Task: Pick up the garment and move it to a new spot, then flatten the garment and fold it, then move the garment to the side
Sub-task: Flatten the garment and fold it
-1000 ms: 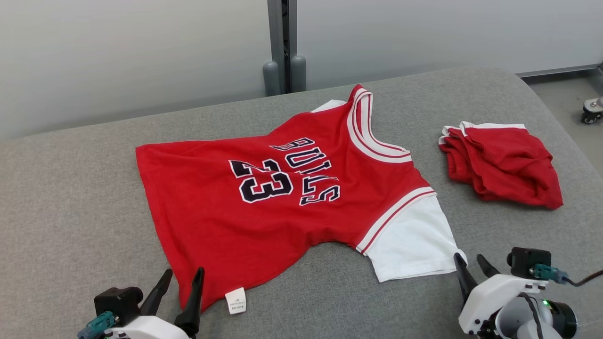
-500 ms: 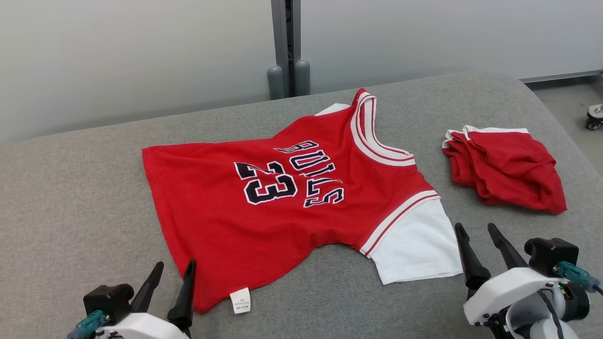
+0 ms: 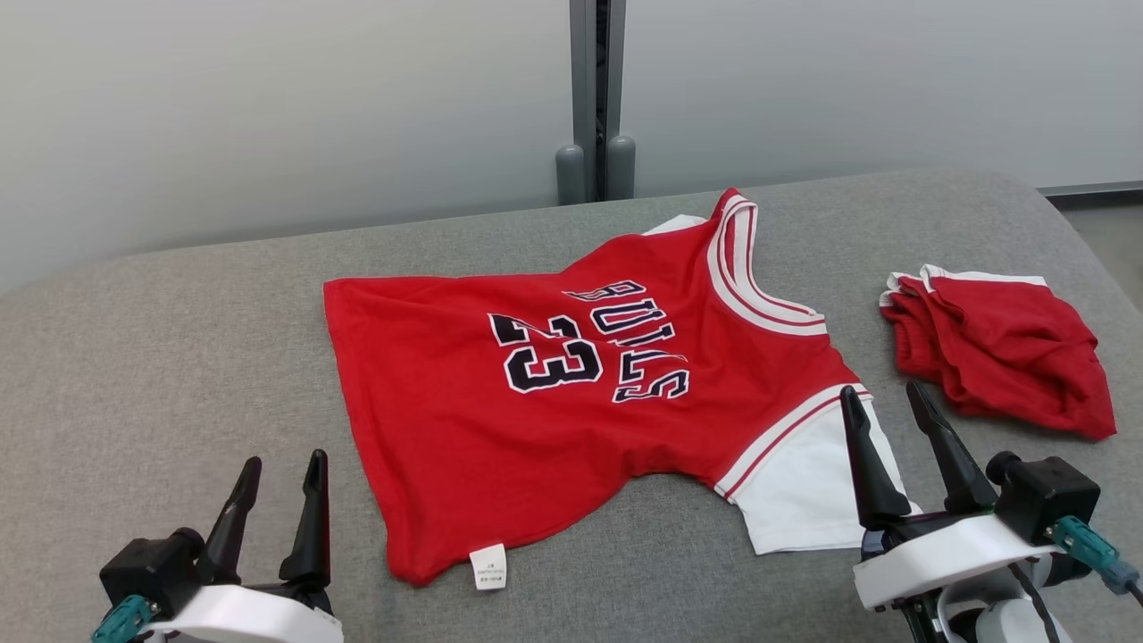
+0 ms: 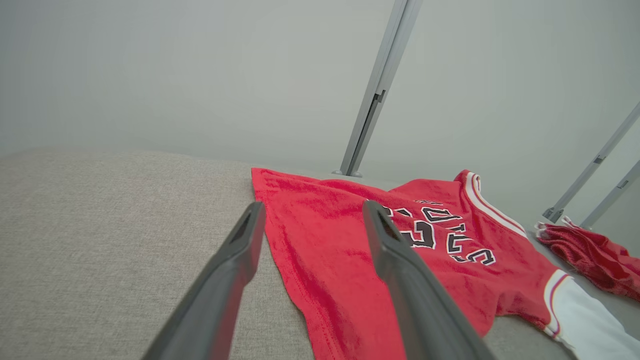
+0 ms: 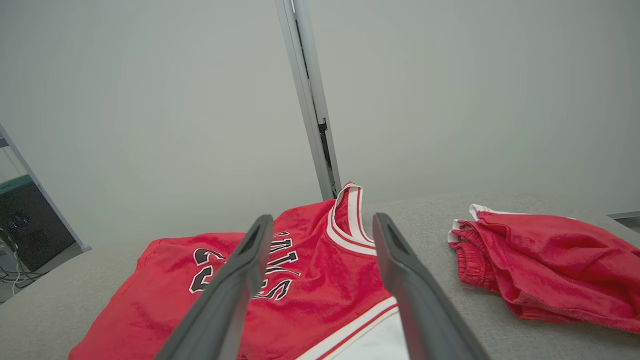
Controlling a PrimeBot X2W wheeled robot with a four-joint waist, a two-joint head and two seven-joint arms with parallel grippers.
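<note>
On the grey cushion, red jersey lies spread flat, print up. left gripper fingers apart, empty, beside hem; right gripper also spread, empty, well above white sleeve, not touching

**Red, white and grey**

The garment is bright red with plain white sleeves. Its neckline and armholes carry white bands edged with thin red stripes. The lettering and the number 23 on its chest are black with a white outline, and a small white label sits at its hem. The folded shorts are the same red, with white trim at one edge. The surface is a mottled mid-grey weave. The wall is pale grey-green and the post darker grey. The left pincer and right pincer have black fingers on white bodies, each with a teal plug.
</note>
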